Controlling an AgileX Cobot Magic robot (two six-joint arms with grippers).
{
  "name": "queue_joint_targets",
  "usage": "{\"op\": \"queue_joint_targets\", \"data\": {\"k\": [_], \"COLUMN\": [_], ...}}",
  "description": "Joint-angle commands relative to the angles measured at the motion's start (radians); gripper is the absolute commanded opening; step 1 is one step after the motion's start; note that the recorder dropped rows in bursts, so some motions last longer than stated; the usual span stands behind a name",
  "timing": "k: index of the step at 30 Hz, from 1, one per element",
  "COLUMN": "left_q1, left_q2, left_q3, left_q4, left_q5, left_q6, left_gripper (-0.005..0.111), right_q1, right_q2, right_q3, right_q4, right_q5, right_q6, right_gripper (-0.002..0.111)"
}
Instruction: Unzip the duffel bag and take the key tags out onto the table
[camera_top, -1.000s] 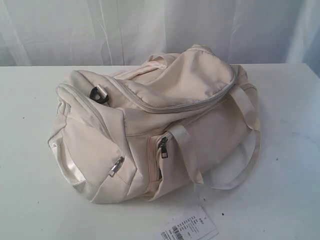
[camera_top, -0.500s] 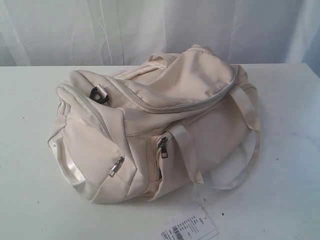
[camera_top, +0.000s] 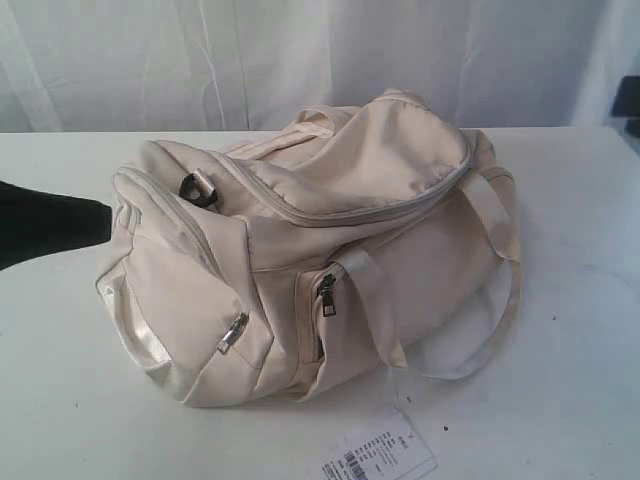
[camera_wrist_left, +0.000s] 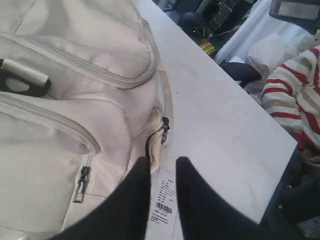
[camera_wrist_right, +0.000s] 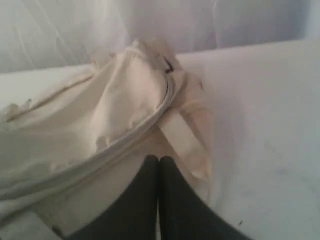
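The cream-white duffel bag (camera_top: 300, 260) lies on its side in the middle of the white table (camera_top: 580, 300). Its long grey top zipper (camera_top: 380, 215) is zipped shut, and so are the side pocket zippers (camera_top: 326, 295). The key tags are hidden. My left gripper (camera_top: 98, 218) pokes in from the left edge, close to the bag's end. In the left wrist view it (camera_wrist_left: 162, 165) stands open above the bag's side pocket (camera_wrist_left: 162, 130), with nothing between its fingers. My right gripper (camera_wrist_right: 160, 161) is shut and empty, held off to the right of the bag (camera_wrist_right: 100, 125).
A white paper barcode label (camera_top: 380, 460) lies on the table in front of the bag. A strap loop (camera_top: 500, 320) sprawls to the bag's right. A pale curtain (camera_top: 300, 50) hangs behind. Beyond the table edge (camera_wrist_left: 280, 170) sits someone in a striped top (camera_wrist_left: 295, 85).
My left gripper has come into the exterior view from the left edge, up to the bag's end. A dark bit of the right arm now shows at the right edge. The bag has not moved.
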Motion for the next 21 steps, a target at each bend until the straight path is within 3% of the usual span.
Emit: {"op": "queue_joint_targets", "data": {"k": [1,5,8,12,18,21], "left_q1": [-0.005,-0.025,-0.082,-0.207,-0.358,-0.393], "left_q2": [0.103,0.195,0.273,0.386,0.508,0.553], "left_q3": [-0.005,-0.005,-0.005,-0.005,-0.005,-0.020], "left_q4": [-0.102,-0.204,-0.225,-0.258,-0.565,-0.576], "left_q5": [0.002,-0.002,-0.036,-0.175,-0.369,-0.468], "left_q6": [0.074,0.141,0.158,0.198,0.479,0.533], "left_gripper": [0.051,0.068,0.068,0.068,0.068,0.068], "right_q1": [0.051,0.093,0.108,0.108,0.108,0.108], "right_q2": [0.104,0.148,0.156,0.156,0.156,0.156], "right_q3": [-0.048,-0.081,-0.081,-0.081,-0.083,-0.083], "right_q4": [0.041,0.113,0.159,0.177,0.178,0.182], "right_q5": [0.071,0.110,0.104,0.100,0.098,0.098], "right_q6": [-0.044,-0.152,-0.178,-0.176,-0.176,-0.176], "right_gripper": [0.000,0.000,0.000,0.000,0.000,0.000]}}
